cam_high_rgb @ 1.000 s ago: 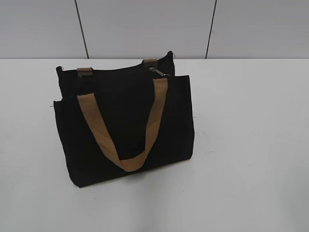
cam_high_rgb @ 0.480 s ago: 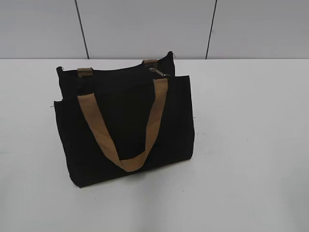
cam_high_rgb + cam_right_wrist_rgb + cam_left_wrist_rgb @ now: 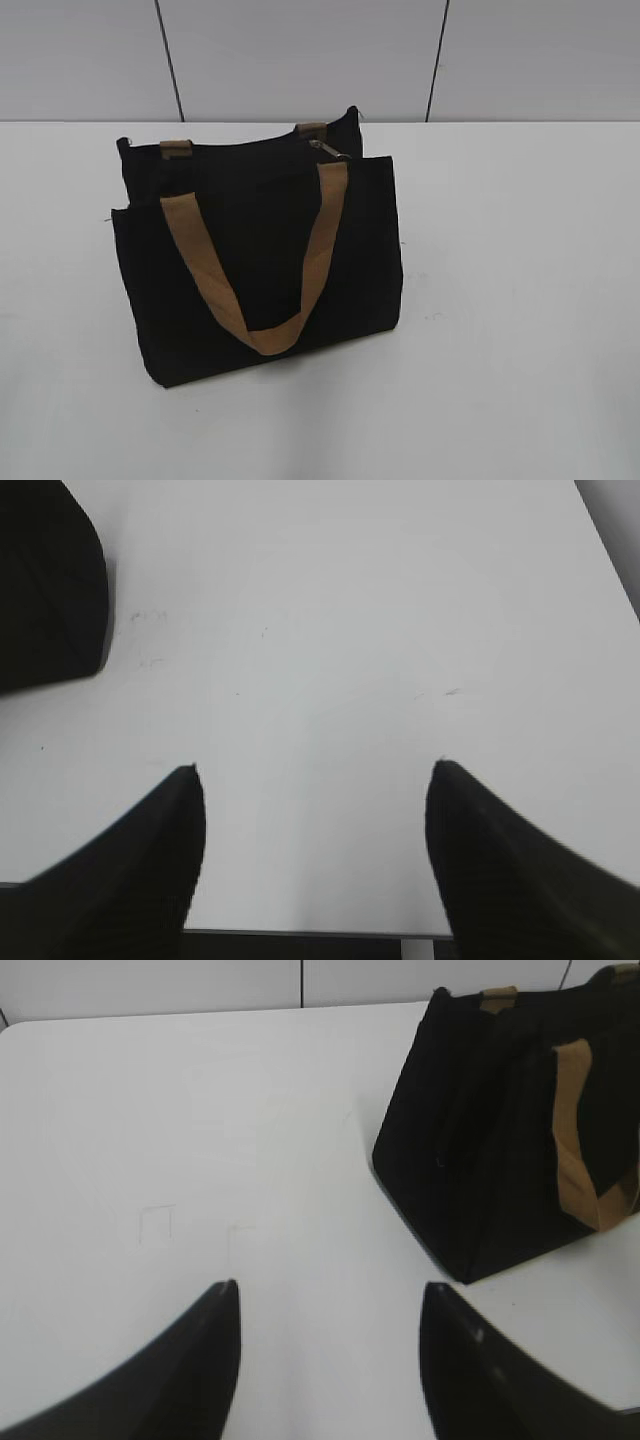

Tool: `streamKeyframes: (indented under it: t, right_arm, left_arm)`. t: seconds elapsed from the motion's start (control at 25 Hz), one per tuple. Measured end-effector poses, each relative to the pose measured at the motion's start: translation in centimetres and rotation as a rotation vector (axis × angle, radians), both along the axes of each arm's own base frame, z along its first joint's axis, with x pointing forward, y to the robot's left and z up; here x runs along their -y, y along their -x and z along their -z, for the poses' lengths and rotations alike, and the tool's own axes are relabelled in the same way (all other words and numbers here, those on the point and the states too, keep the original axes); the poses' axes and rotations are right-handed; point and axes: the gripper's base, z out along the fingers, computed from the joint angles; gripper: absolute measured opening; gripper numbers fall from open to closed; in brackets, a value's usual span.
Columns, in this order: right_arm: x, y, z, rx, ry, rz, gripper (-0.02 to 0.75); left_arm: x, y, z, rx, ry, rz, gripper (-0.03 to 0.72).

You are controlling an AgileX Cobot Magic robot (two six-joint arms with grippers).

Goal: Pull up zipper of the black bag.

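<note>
The black bag [image 3: 260, 260] stands upright on the white table, left of centre in the exterior view, with a tan loop handle [image 3: 255, 255] hanging down its front. The small silvery zipper pull [image 3: 330, 150] lies on the top edge near the right end. The bag also shows in the left wrist view [image 3: 500, 1130] at the upper right and as a dark corner in the right wrist view [image 3: 45, 590] at the upper left. My left gripper [image 3: 328, 1295] is open and empty over bare table, left of the bag. My right gripper [image 3: 315, 770] is open and empty, right of the bag. Neither gripper shows in the exterior view.
The white table [image 3: 520, 300] spreads around the bag. A grey panelled wall [image 3: 300, 60] rises behind it. The table's near edge [image 3: 300, 932] shows at the bottom of the right wrist view.
</note>
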Motion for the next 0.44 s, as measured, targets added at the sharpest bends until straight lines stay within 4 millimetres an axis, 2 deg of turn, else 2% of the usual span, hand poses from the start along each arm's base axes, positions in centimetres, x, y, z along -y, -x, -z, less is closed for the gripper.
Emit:
streamKeyframes:
  t: [0.44]
  right_arm:
    - [0.02,-0.02,-0.03,0.003,-0.001,0.004,0.507]
  left_arm:
    - [0.01,0.00,0.00,0.000,0.001,0.000,0.399]
